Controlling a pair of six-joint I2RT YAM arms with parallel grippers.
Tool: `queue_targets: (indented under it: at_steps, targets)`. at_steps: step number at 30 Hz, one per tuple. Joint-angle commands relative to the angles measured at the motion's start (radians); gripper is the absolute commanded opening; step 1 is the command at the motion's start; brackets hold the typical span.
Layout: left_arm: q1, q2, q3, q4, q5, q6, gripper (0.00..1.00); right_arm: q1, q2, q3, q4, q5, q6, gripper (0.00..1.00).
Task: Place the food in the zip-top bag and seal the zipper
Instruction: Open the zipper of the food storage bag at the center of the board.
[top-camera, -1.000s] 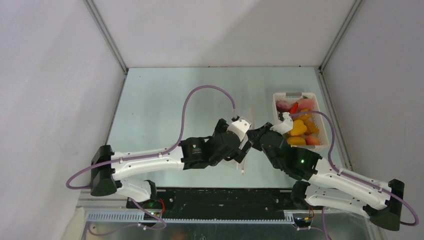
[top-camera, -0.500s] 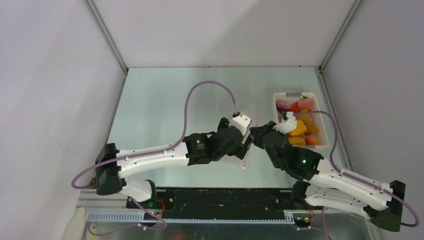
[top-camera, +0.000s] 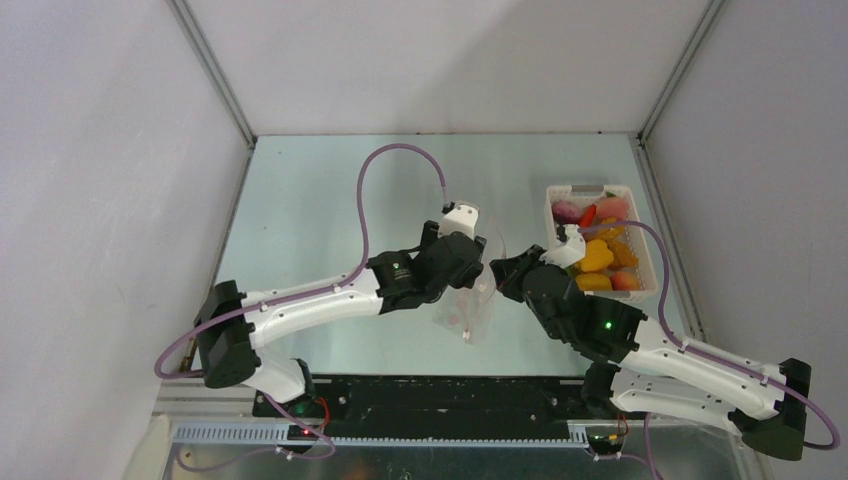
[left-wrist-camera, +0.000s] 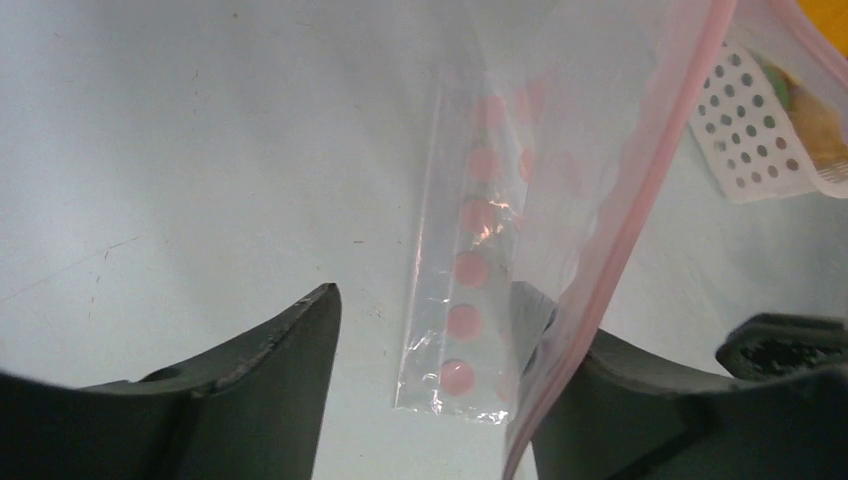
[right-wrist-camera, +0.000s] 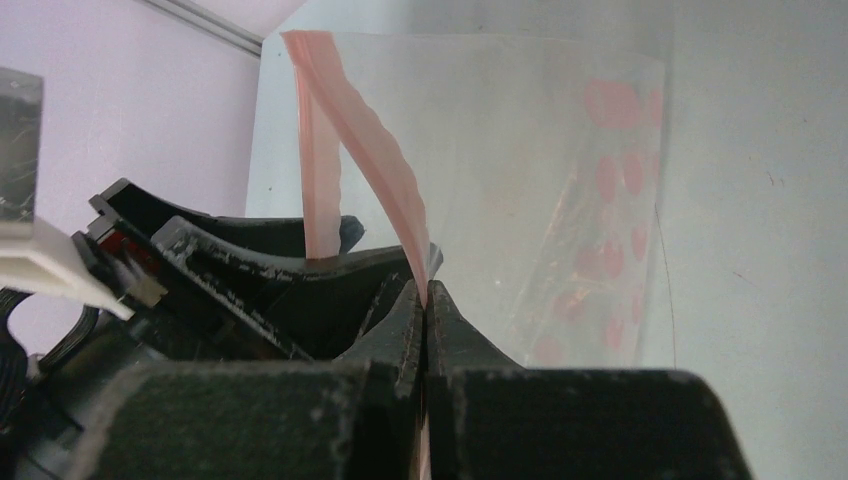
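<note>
The clear zip-top bag (top-camera: 468, 310) with pink dots hangs above the table between the two arms. My right gripper (top-camera: 500, 272) is shut on its pink zipper strip (right-wrist-camera: 400, 200), pinched at the fingertips (right-wrist-camera: 425, 292). My left gripper (top-camera: 481, 266) is open beside it. In the left wrist view (left-wrist-camera: 428, 305) the bag's dotted panel (left-wrist-camera: 470, 270) sits between the jaws and the strip (left-wrist-camera: 640, 180) runs past the right finger. The food (top-camera: 598, 255), red, orange, yellow and purple pieces, lies in the white basket.
The white slotted basket (top-camera: 553, 215) stands at the right of the table near the right wall; its corner shows in the left wrist view (left-wrist-camera: 745, 150). Purple cables arch above both arms. Grey walls close in the table on three sides.
</note>
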Motion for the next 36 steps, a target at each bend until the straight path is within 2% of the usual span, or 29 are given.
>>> queue_targets:
  at_steps: [1,5,6,8,9,10,12,20,25,28,29,32,33,35,36]
  targets:
    - [0.011,0.003,0.045,0.046,0.01,-0.028,0.65,0.002,0.003,0.036,0.042,-0.008,-0.029,0.0]
    - [0.021,-0.01,0.062,-0.009,-0.034,-0.019,0.43,-0.018,0.0,0.036,0.027,-0.007,-0.036,0.0]
    - [0.024,-0.017,0.066,-0.021,-0.042,-0.017,0.33,-0.039,-0.004,0.036,0.007,-0.007,-0.036,0.0]
    - [0.03,-0.051,0.064,-0.054,-0.056,0.01,0.19,-0.085,-0.014,0.036,-0.015,-0.022,-0.043,0.0]
    - [0.03,-0.084,0.059,-0.07,-0.065,0.021,0.16,-0.104,-0.015,0.036,-0.018,-0.031,-0.064,0.0]
    - [0.03,-0.103,0.048,-0.078,-0.073,0.033,0.08,-0.144,-0.016,0.036,-0.023,-0.049,-0.074,0.0]
    - [0.031,-0.152,0.043,-0.114,-0.102,0.051,0.01,-0.206,-0.008,0.036,-0.028,-0.082,-0.102,0.0]
    - [0.032,-0.224,0.06,-0.273,-0.172,0.152,0.0,-0.361,0.112,0.036,-0.004,-0.178,-0.155,0.0]
    - [0.042,-0.187,0.048,-0.254,-0.172,0.178,0.0,-0.382,0.169,0.036,0.07,-0.26,-0.209,0.03]
    - [0.062,-0.115,0.078,-0.201,-0.11,0.16,0.0,-0.381,0.174,0.036,0.159,-0.417,-0.338,0.29]
    - [0.068,-0.098,0.106,-0.193,-0.101,0.147,0.0,-0.381,0.167,0.036,0.199,-0.484,-0.36,0.43]
    - [0.096,-0.01,0.158,-0.174,-0.049,0.116,0.0,-0.382,0.136,0.036,0.255,-0.588,-0.449,0.66]
    - [0.104,0.022,0.182,-0.17,-0.031,0.111,0.0,-0.383,0.116,0.036,0.275,-0.64,-0.467,0.88]
    - [0.123,0.062,0.219,-0.185,0.004,0.087,0.0,-0.383,0.076,0.041,0.279,-0.684,-0.521,0.98]
    - [0.133,0.069,0.225,-0.187,0.012,0.076,0.0,-0.383,0.063,0.043,0.262,-0.684,-0.529,0.99]
